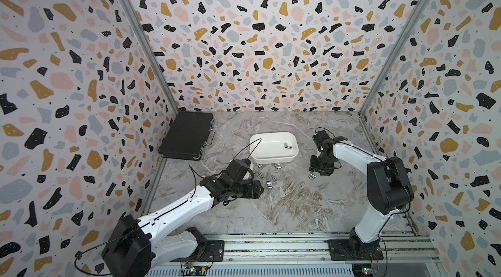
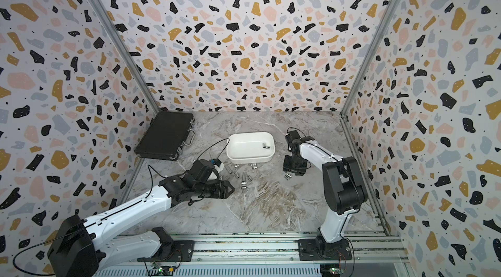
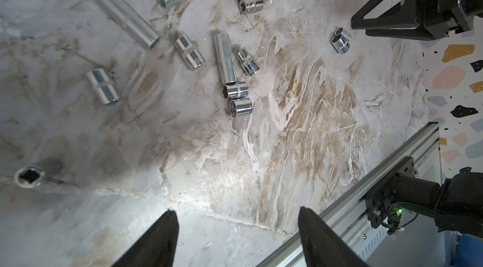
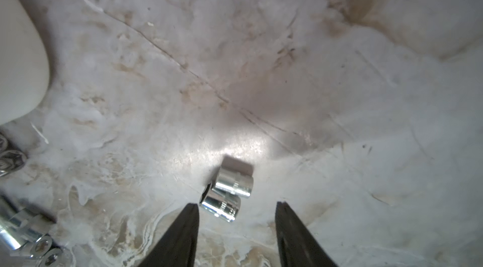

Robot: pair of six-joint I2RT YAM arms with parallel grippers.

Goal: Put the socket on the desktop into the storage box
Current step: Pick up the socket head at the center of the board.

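My right gripper (image 4: 236,203) hangs open close to two short sockets (image 4: 233,184) lying touching on the table (image 4: 261,69); my left gripper (image 3: 235,209) is open, empty.

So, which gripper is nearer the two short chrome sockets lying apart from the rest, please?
Right: the right gripper hangs just above the pair; the left gripper is across the socket cluster.

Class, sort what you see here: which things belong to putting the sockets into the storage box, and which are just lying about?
Belongs to the job:
- loose sockets on the desktop
- a separate pair of sockets
- white storage box
- one socket already inside

Just lying about:
- black case, closed
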